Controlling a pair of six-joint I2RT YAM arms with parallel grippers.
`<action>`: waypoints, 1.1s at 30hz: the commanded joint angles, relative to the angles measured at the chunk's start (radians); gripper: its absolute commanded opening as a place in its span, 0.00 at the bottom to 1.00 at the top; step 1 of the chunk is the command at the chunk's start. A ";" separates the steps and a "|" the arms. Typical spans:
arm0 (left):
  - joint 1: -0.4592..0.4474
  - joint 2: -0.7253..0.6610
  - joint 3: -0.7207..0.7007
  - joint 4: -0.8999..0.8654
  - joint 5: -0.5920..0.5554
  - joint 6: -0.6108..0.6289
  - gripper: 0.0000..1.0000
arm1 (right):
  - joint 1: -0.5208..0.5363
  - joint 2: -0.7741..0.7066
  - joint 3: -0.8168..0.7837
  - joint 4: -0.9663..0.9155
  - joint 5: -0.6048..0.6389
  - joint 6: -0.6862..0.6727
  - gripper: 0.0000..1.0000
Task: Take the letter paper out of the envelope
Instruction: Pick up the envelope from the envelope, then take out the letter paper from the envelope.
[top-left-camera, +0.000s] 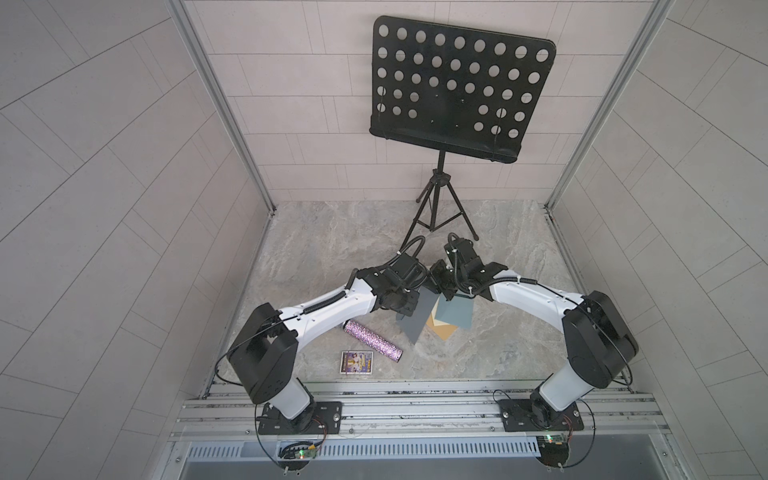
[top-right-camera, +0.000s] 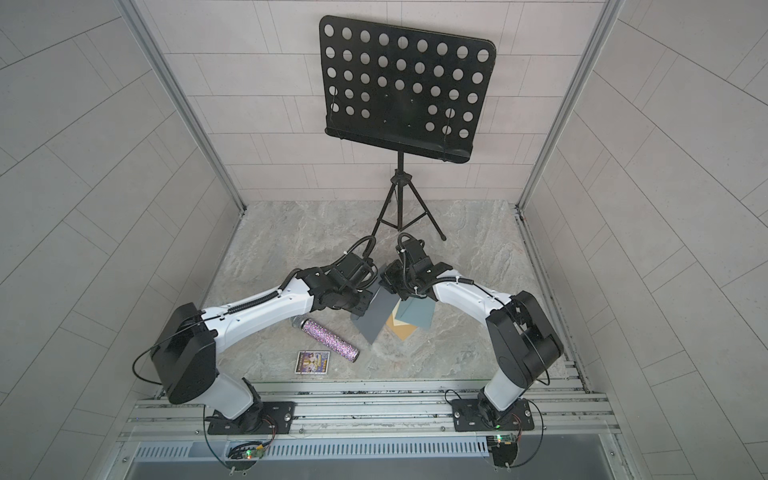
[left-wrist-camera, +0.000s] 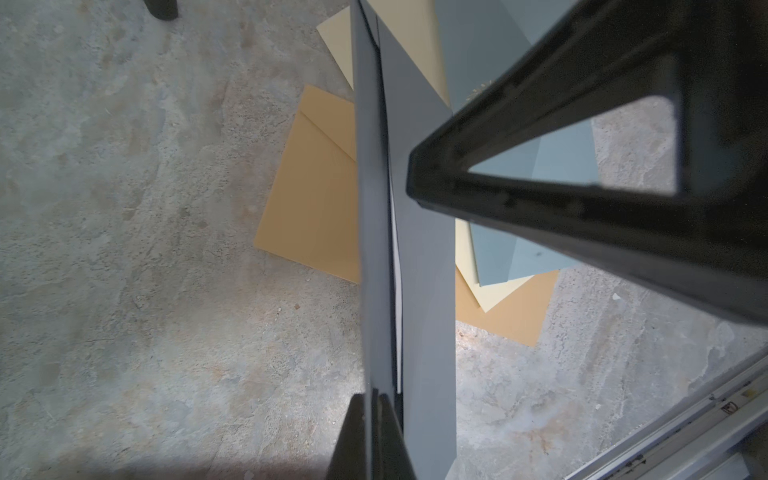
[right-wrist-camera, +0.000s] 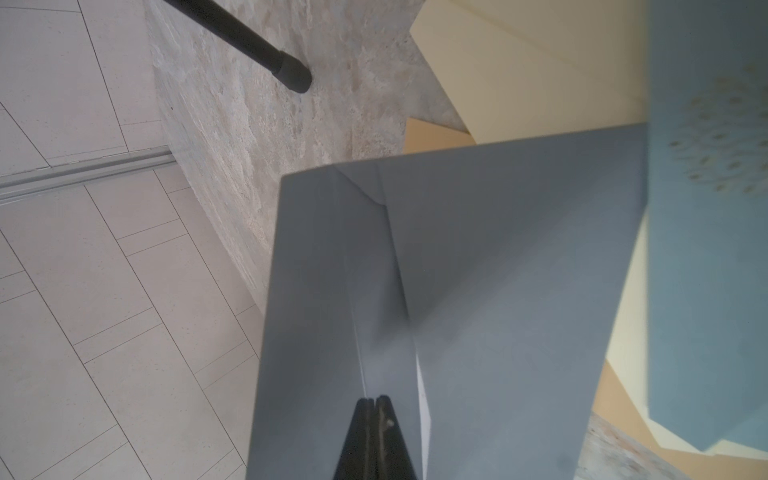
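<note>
Table (top-left-camera: 332, 249) of marbled stone carries the whole workspace, with a perforated music stand (top-left-camera: 449, 116) at its far side, well apart from the work.

Both arms meet over the centre and hold the grey envelope (top-left-camera: 417, 320) raised and tilted above a loose stack of tan envelope (left-wrist-camera: 311, 187), cream envelope (left-wrist-camera: 336, 37) and teal envelope (top-left-camera: 455, 313). A glitter tube (top-left-camera: 374, 341) and a small card (top-left-camera: 356, 362) lie nearer the left arm, clear of the work.

Left gripper (left-wrist-camera: 386, 415) is clamped on one edge of the grey envelope. Right gripper (right-wrist-camera: 374, 405) is clenched at the envelope's open mouth. A thin white edge shows just right of its closed tips, so the grip is judged to be on the letter paper (right-wrist-camera: 424, 407), which sits almost wholly inside the envelope. A grey layer may be pinched with it; the views do not settle this.

Procedure for the extraction step:
1. Hold the left clamp firm as the anchor.
2. Draw the right gripper straight out along the sheet's plane, away from the mouth.
3. Move slowly; a sideways pull risks creasing or tearing.
4. Confirm white sheet emerges alone; if grey follows, regrip.
</note>
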 joint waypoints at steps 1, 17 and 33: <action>-0.013 -0.039 -0.002 0.013 -0.011 -0.019 0.00 | 0.000 0.012 0.021 -0.006 0.000 0.000 0.02; -0.029 -0.073 0.119 -0.051 0.040 -0.023 0.00 | -0.008 0.038 0.095 -0.093 0.015 -0.043 0.03; -0.030 -0.056 0.162 -0.077 0.036 0.002 0.00 | 0.025 -0.026 0.121 -0.195 0.006 -0.037 0.24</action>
